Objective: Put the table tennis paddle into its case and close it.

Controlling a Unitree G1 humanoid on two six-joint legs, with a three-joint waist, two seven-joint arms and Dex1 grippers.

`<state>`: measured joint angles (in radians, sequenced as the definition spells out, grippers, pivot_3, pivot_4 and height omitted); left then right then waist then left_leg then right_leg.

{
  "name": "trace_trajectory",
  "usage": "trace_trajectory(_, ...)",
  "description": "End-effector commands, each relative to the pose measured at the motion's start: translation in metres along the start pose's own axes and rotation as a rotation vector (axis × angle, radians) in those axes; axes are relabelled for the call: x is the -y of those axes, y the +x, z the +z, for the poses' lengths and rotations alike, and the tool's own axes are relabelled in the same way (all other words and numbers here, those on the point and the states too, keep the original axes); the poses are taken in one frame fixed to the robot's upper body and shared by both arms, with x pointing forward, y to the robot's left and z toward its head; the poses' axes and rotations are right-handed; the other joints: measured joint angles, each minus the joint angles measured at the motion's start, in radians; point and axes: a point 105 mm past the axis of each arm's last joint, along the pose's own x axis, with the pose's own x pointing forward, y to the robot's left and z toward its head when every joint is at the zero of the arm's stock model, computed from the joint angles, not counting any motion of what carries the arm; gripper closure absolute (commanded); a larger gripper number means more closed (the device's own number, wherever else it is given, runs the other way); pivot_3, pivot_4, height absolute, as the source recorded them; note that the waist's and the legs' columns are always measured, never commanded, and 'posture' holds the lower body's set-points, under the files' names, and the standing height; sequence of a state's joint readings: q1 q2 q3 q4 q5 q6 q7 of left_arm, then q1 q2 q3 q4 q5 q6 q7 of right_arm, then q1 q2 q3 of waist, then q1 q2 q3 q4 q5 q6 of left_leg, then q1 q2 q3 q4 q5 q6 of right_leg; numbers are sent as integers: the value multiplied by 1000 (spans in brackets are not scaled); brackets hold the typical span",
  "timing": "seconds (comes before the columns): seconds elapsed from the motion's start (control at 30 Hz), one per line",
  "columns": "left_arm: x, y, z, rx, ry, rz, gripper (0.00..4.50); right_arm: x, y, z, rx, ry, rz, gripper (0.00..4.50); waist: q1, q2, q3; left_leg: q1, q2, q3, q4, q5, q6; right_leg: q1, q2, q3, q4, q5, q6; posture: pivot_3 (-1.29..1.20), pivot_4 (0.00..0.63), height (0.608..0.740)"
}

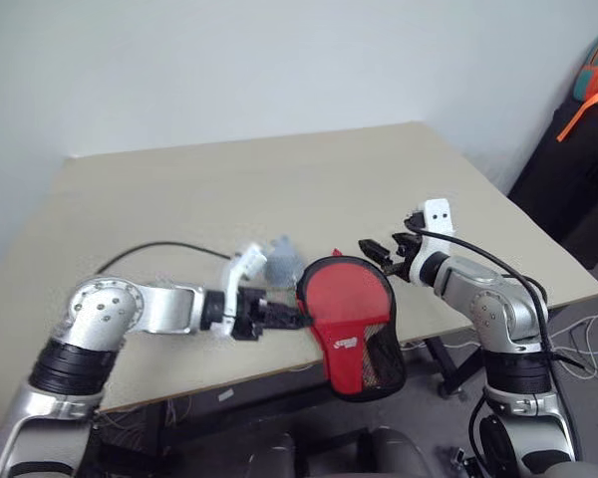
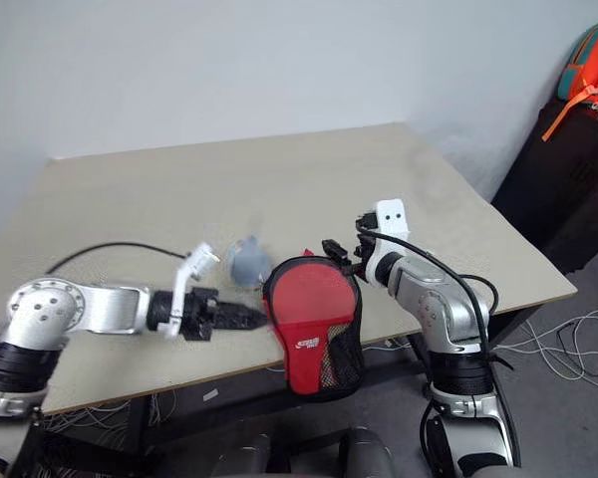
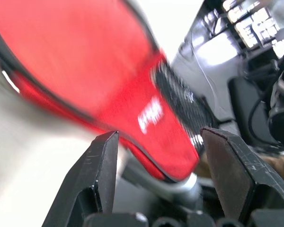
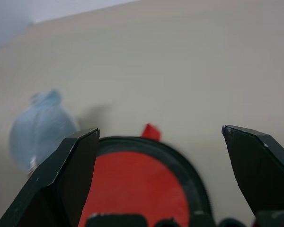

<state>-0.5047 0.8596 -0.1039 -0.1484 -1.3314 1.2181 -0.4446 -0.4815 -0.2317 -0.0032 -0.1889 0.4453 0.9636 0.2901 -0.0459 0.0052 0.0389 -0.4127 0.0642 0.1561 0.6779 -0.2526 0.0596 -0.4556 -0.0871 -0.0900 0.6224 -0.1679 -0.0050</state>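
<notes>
2 grippers flank the case point(image 1: 351, 324), which lies at the near edge of the table point(image 1: 279, 189), its black mesh end hanging off toward the robot. 1 small white logo sits on the red fabric near the mesh, too small to read. From the left, the left gripper point(image 1: 287, 317) reaches in almost level, its forearm stretched along the near edge and its tips at the case's left rim; the left wrist view shows its fingers point(image 3: 97, 184) spread with nothing between them. From the right, the right gripper point(image 1: 377, 251) angles in toward the case's far right rim, fingers point(image 4: 68, 175) wide apart and empty. Beside the case's far left side lies 1 grey rounded object point(image 1: 282, 261).
</notes>
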Motion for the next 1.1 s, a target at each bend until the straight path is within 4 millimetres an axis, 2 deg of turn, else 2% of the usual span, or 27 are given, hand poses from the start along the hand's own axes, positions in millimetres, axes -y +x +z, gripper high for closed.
trace_trajectory(0.03, -23, -14, 44, 137, 143, 99, 1609, -23, 2, 5, 20, -52, 83, 5, 0, 0, 0, 0, 0, 0, 0, 1, -1, 0, 0, 0, 0, 0, 0, 0, 0, 724)
trace_trajectory(0.1, -51, -14, 55, 131, 197, 239, 1609, -28, 9, -1, -3, -63, 84, 5, 0, 0, 0, 0, 0, 0, -1, 1, -2, 0, 0, 0, 0, 0, -1, 0, 0, 724)
trace_trajectory(0.23, -82, -16, 86, 189, 224, 359, 1565, -40, 15, -10, -30, -76, 114, 1324, -1, -2, 0, -1, 0, 0, -1, 1, -2, -1, 1, 0, 0, 0, 1, 0, 0, 724)
trace_trajectory(0.3, -88, -13, 90, 180, 246, 377, 1565, -43, 16, -12, -36, -74, 122, 2033, -1, -2, 1, -3, 0, 0, -1, 1, -2, -3, 1, 0, 0, 1, 1, 0, 0, 724)
trace_trajectory(0.43, -97, 2, 84, 104, 223, 350, 1565, -45, 20, -22, -80, -71, 121, 3539, -1, -4, 1, -4, 0, 1, -1, 1, -2, -4, 1, 0, 0, 0, 1, 0, 0, 724)
trace_trajectory(0.63, -89, 14, 75, 89, 124, 222, 1565, -40, 25, -31, -116, -63, 78, 3539, -1, -5, 2, -5, 0, -1, 1, 1, -1, -4, 1, 0, 1, 1, 1, 0, 0, 724)
trace_trajectory(0.73, -92, 16, 67, 58, 122, 226, 986, -40, 25, -32, -114, -61, 68, 3587, -1, -6, 1, -5, 0, -2, 1, 2, -1, -5, 1, 0, 1, 1, 1, 0, 0, 724)
trace_trajectory(0.83, -90, 19, 62, 43, 102, 202, 20, -39, 25, -34, -118, -59, 60, 3587, -1, -6, 1, -5, 0, -3, 1, 2, -1, -4, 1, -1, 1, 1, 1, 0, 0, 724)
trace_trajectory(1.1, -101, 31, 44, -43, 57, 255, 20, -39, 25, -37, -134, -68, 53, 3587, -1, -6, 1, -6, 0, -4, 3, 1, 0, -4, 1, -1, 1, 1, 1, 0, 0, 724)
